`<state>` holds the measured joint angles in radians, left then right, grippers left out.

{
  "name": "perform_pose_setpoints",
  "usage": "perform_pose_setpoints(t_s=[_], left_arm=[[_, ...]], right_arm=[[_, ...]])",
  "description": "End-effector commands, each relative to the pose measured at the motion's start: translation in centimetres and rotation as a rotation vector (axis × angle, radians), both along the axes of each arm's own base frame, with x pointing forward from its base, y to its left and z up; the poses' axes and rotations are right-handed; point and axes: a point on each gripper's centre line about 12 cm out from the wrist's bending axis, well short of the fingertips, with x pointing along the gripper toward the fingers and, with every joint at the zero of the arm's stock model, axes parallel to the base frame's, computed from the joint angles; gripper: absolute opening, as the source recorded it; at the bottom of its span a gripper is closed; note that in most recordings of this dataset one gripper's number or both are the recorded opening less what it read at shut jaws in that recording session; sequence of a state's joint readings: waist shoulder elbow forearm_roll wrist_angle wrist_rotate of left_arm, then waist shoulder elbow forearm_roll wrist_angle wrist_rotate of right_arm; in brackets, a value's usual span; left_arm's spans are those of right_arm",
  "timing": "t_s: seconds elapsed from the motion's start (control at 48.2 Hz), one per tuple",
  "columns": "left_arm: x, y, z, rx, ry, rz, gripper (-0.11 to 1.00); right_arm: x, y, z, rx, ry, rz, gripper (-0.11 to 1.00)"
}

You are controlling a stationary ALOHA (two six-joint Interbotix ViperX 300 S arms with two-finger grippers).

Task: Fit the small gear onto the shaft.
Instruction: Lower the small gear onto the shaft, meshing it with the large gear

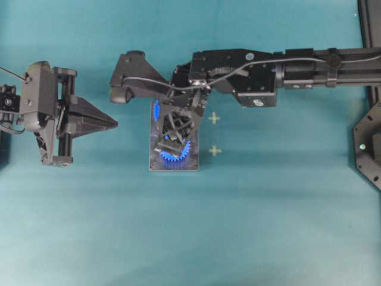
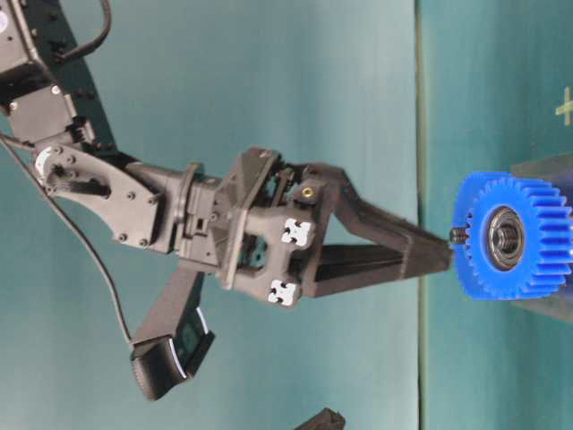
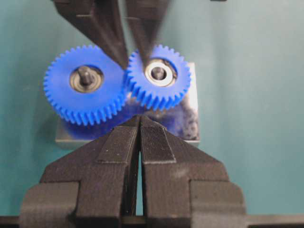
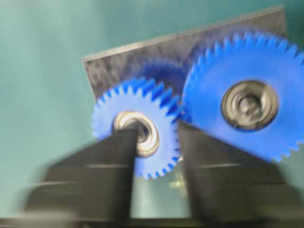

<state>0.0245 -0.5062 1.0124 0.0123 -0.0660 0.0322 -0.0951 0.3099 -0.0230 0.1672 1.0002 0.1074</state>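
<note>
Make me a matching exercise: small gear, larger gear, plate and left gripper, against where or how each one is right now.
1 small gear
2 larger gear
3 plate
4 left gripper

a jaws together, off the plate
b under both gears
c hub partly covered by the right gripper
d hub uncovered

Pairs: 1c, 2d, 3b, 4a

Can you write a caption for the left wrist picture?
Small gear meshed beside the larger gear on the plate, right gripper fingers over it.
</note>
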Motion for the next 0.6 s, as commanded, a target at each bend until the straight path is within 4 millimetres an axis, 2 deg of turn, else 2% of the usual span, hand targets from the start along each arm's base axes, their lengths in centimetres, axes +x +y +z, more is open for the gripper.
perform_pose_setpoints(t_s=[0.0, 0.083, 0.166, 0.374, 0.581], left_arm=[[0.1, 0.0, 0.7, 0.002, -0.028, -0.002, 0.0], [0.1, 0.0, 0.7, 0.002, -0.028, -0.002, 0.0], [0.1, 0.0, 0.7, 0.002, -0.026, -0.002, 0.0], [0.1, 0.0, 0.7, 0.002, -0.028, -0.002, 0.0], [0.1, 0.0, 0.7, 0.002, -0.029, -0.002, 0.0]], right_arm=[[0.5, 0.1, 1.0, -0.011, -0.036, 0.022, 0.16], [0.7, -0.1, 0.3, -0.011, -0.02, 0.029, 0.05], [0.7, -0.4, -0.5, -0.009, 0.0, 0.023, 0.0], [0.1, -1.0, -1.6, -0.004, 0.034, 0.005, -0.01], [-1.5, -1.5, -2.5, 0.004, 0.071, -0.02, -0.01]])
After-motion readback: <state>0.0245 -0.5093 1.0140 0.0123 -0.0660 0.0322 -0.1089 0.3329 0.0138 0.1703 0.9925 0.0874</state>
